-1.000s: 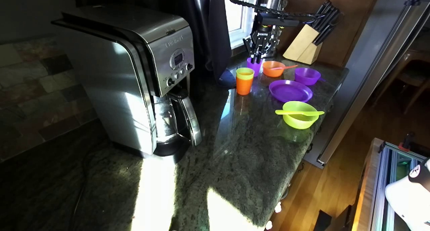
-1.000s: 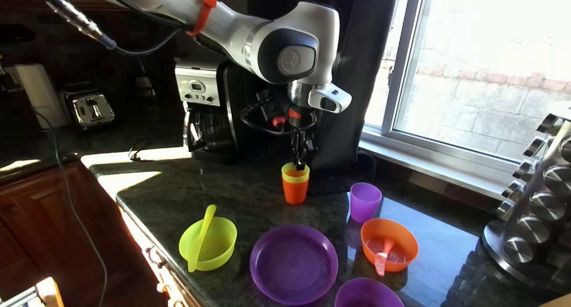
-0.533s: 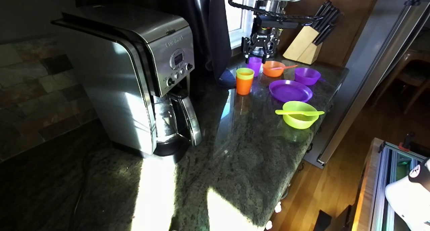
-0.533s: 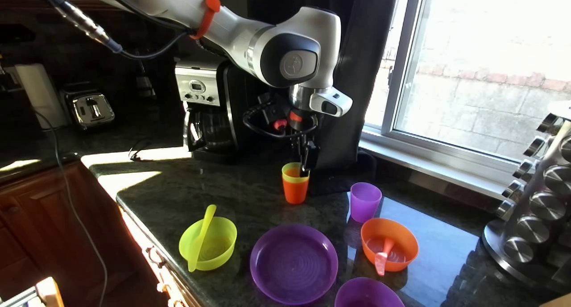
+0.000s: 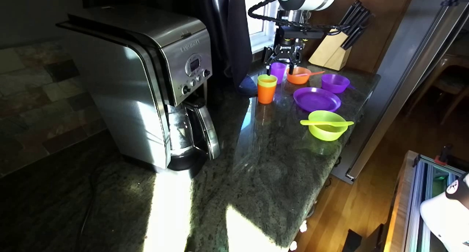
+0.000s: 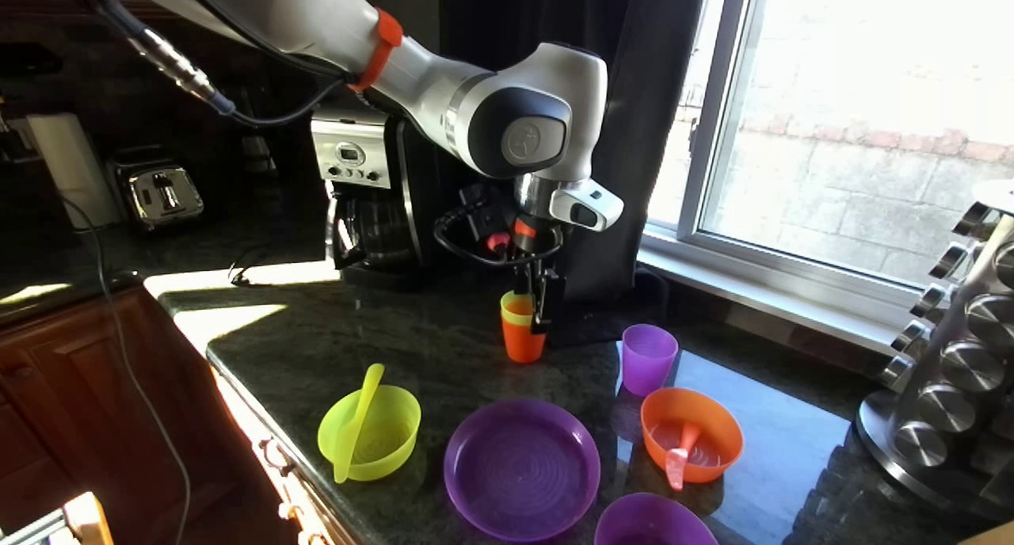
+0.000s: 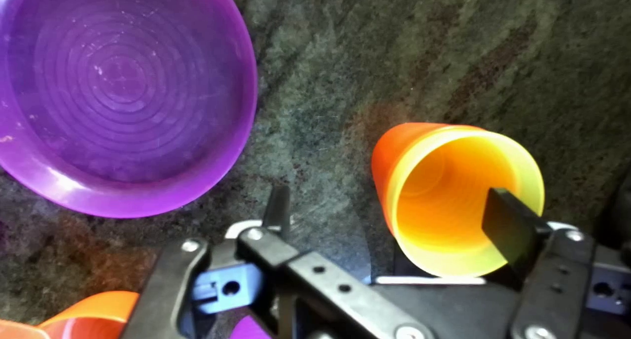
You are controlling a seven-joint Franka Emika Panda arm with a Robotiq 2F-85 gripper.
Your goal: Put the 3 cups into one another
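Observation:
The yellow-green cup point(image 6: 518, 317) sits inside the orange cup point(image 6: 523, 345), its rim standing above the orange one. Both stand upright on the counter. Apart from them, the purple cup point(image 6: 648, 363) stands alone between the nested pair and the orange bowl; only a sliver of the purple cup point(image 7: 249, 330) shows at the bottom of the wrist view. My gripper point(image 7: 388, 206) is open, fingers wide apart, with nothing held. One of its fingers point(image 7: 512, 225) overlaps the yellow-green rim in the wrist view; whether it touches I cannot tell. In an exterior view the gripper point(image 5: 280, 70) hangs low near the purple cup.
A purple plate point(image 6: 523, 470), an orange bowl point(image 6: 713, 418) with a utensil, a purple bowl point(image 6: 653, 525) and a lime-green bowl point(image 6: 396, 426) with a utensil share the counter. The coffee maker point(image 5: 146, 80), a dark curtain point(image 5: 232, 36) and a knife block point(image 5: 331, 50) stand around.
My gripper has opened from nearly shut to wide and has come down beside the nested cups. The cups have not moved.

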